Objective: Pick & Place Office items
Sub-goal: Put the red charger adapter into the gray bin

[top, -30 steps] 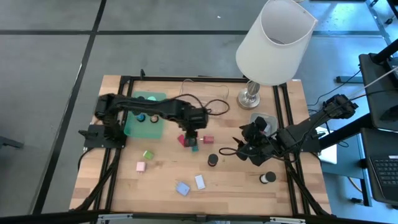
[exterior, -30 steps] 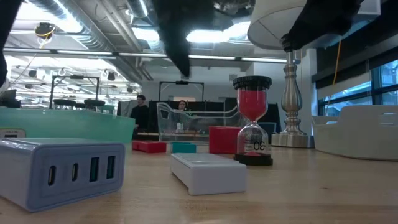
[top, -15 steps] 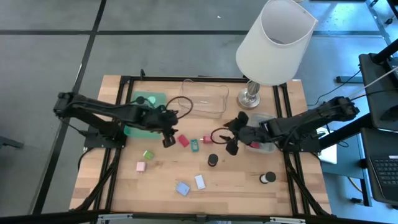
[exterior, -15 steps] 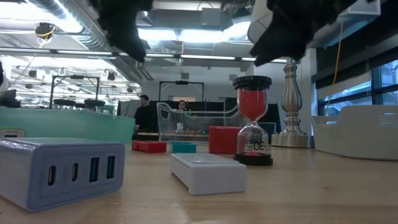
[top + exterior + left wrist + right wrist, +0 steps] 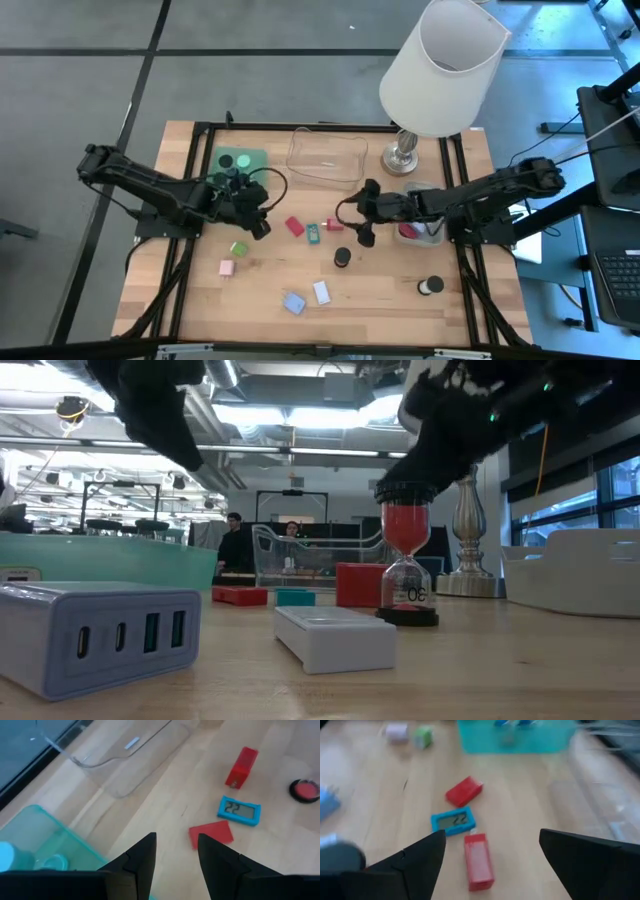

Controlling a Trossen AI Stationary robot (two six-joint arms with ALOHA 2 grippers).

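Centrally on the wooden bench [image 5: 180,300]: small red block [image 5: 295,225], teal clock [image 5: 312,234], red upright piece [image 5: 333,224]. Left hand [image 5: 258,228] nearly closed, empty, beside green tray [image 5: 215,208]; right hand [image 5: 365,237] spread apart, empty. Beyond, bright workshop.

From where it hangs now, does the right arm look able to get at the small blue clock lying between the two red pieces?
Probably yes. The right tool hangs open just beside the blue clock, with the red upright piece between; only the red blocks flank it closely.
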